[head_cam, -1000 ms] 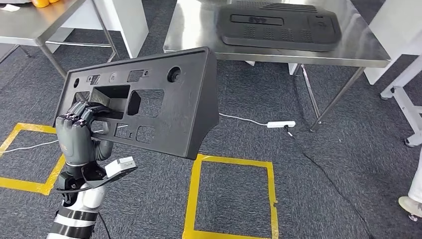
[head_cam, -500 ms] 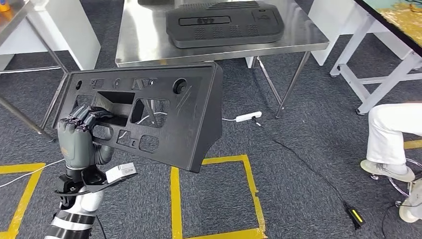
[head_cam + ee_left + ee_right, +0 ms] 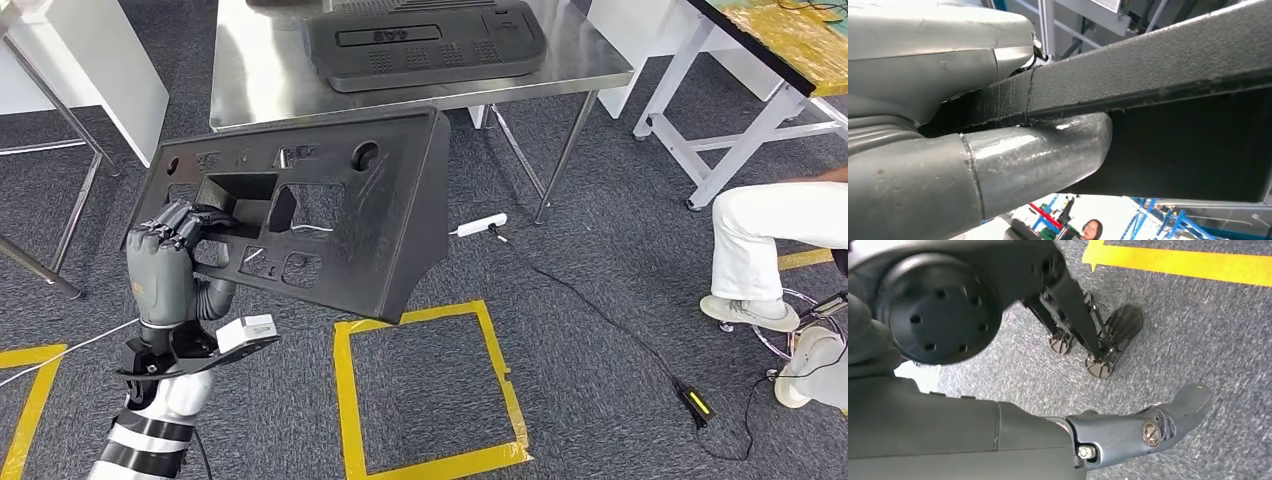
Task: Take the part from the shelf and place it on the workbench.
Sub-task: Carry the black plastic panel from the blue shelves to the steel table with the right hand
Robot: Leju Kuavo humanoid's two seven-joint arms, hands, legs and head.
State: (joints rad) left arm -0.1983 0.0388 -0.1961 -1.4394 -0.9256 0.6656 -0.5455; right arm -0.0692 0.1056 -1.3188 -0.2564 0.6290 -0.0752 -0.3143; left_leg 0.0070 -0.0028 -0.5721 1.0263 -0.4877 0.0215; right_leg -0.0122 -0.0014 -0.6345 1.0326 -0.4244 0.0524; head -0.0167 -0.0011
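Before the workbench (image 3: 260,90), part (image 3: 330,215) in left hand (image 3: 165,270).

Grey left hand (image 3: 165,275) with darker fingers (image 3: 175,222), black wrist bracket carrying a small white box (image 3: 245,333), silver forearm with black bands (image 3: 150,440), right hand (image 3: 1128,432) grey, round screw at its knuckle

A steel workbench (image 3: 250,85) carries one flat black panel (image 3: 425,45), while the grey carpeted floor (image 3: 600,380) bears a yellow tape square (image 3: 345,400), a white power strip (image 3: 477,226) and a black cable (image 3: 600,315).
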